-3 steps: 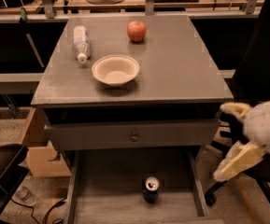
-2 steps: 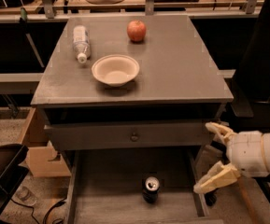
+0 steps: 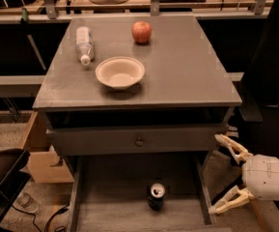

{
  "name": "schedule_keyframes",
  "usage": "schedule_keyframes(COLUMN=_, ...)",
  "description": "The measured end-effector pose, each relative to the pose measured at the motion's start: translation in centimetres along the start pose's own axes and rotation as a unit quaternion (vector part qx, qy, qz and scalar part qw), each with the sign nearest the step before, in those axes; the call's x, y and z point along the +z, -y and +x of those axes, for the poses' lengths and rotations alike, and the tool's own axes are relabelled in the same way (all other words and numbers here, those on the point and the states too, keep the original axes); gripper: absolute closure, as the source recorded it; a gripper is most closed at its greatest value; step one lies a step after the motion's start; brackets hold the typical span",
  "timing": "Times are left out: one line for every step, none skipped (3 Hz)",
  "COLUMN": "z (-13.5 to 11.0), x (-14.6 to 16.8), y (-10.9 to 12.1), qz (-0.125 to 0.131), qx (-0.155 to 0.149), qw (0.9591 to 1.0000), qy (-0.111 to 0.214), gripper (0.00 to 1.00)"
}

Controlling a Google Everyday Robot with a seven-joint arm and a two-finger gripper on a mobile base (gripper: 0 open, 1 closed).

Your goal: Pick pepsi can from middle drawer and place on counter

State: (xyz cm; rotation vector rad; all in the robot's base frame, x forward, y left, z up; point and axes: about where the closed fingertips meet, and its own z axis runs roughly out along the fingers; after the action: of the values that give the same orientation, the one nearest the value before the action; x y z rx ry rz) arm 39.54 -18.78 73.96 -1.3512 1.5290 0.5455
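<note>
1. Small dark blue pepsi can (image 3: 156, 195) stands in the wide grey middle drawer (image 3: 110, 204).
2. Our cream claw (image 3: 224, 175) sits released, right of the drawer.
3. We risk clipping the drawer wall on a sideways approach.

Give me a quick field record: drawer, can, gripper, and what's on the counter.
drawer: pulled open, only the can seen inside
can: upright on the drawer floor, near the middle
gripper: open, holding nothing, outside the drawer's right wall, apart from the can
counter: bowl near the middle, bottle lying on its side at back left, apple at the back
task state: can not yet grasped
</note>
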Motion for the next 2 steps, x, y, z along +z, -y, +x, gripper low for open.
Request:
schedule_keyframes(z=0.2, x=0.2, y=-0.2, qz=-0.004, qx=-0.05, qw=0.9988, qy=0.001, gripper=0.0)
schedule_keyframes(z=0.6, x=1.3, y=-0.2, qz=-0.007, qx=-0.043, qw=0.999, qy=-0.007, gripper=0.0)
